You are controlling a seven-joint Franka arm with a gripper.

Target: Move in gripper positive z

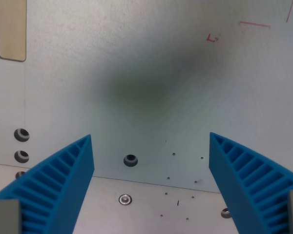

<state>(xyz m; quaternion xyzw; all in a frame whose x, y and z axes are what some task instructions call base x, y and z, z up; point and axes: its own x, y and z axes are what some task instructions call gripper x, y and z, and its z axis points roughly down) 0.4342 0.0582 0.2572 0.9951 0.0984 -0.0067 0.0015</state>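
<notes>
- Wrist view, pincer: my gripper stands wide open. The two blue ribbed fingers sit at roughly 8 o'clock and 4 o'clock in the frame, well apart, with nothing between them. I hold nothing.
- Wrist view, surface: below me lies a pale grey metal plate. A soft dark shadow sits near its middle, which I judge to be my own.
- Wrist view, fittings: a dark bolt hole lies just inside my left-hand finger at about 6 o'clock. A bright screw head lies below it, past a seam that crosses the plate. Three more holes stack at 9 o'clock.
- Wrist view, margins: a tan rounded panel sits at 11 o'clock. Thin red marks show at 1 o'clock.
- Task object: there is none apart from the pincer itself; the task concerns my own travel only.
- Governing relation: my view runs straight at the plate, the fingers pointing toward it. I judge positive z to lie along that axis, so the move changes only my gap to the plate. Which sense is positive cannot be read here.
- Risk: if positive z runs toward the plate, the fingertips meet metal first. Clearance cannot be gauged.
</notes>
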